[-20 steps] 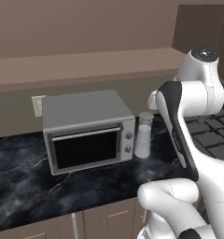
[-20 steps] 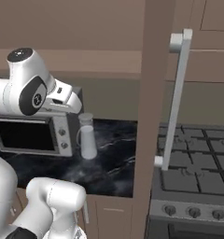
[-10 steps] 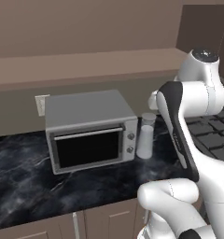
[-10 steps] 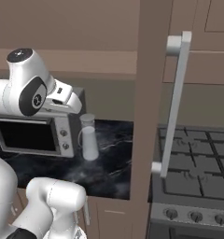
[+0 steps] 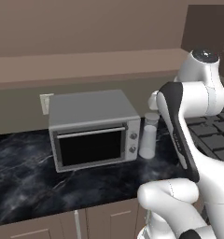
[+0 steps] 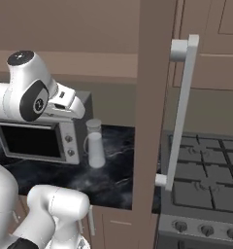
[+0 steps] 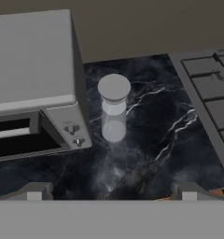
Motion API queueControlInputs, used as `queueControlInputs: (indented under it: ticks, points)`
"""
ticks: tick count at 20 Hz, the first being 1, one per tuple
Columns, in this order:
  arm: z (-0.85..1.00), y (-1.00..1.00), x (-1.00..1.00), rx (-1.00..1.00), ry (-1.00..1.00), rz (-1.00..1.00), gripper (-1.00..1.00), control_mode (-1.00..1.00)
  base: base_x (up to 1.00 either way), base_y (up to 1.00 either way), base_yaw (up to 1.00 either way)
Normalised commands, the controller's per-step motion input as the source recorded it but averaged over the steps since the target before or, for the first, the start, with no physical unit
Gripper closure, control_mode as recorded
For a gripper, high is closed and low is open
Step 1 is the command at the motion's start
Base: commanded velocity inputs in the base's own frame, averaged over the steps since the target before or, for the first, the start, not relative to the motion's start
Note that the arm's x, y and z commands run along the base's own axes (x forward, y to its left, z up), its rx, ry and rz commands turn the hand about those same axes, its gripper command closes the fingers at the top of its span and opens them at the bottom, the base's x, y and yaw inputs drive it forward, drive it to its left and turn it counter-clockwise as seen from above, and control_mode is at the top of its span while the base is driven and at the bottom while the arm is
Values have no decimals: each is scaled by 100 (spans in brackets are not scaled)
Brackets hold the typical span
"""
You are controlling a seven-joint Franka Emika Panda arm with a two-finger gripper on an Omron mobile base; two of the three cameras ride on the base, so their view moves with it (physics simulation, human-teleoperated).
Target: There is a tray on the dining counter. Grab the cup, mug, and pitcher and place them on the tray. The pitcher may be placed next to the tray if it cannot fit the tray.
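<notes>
The grey pitcher stands upright on the black marble worktop, just right of a toaster oven. In the hand view the pitcher lies ahead of my gripper, seen from above with its round top toward me. The gripper hovers well above the worktop, apart from the pitcher. Its jaws stand wide open with nothing between them. My hand reaches out just right of the oven. The tray, cup, mug and dining counter are out of view.
A grey toaster oven stands close to the pitcher's left. A gas stove adjoins the worktop on the right. A tall brown cabinet panel with a long white handle rises in front of the stove.
The whole picture has shifted slightly, so the base cameras have moved a little. The arm keeps its pose, the gripper stays open, and the pitcher has not moved.
</notes>
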Motion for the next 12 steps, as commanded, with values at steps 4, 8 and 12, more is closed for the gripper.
queueControlInputs:
  ticks: [4, 8, 12]
  points:
    - [0, 0, 0, 0, 0, 0, -100, 100, 24, 3, 6]
    - [0, 0, 0, 0, 0, 0, -100, 100, 28, 5, 4]
    - [-2, 0, 15, 0, 1, 0, -100, -100, 6, 1, 0]
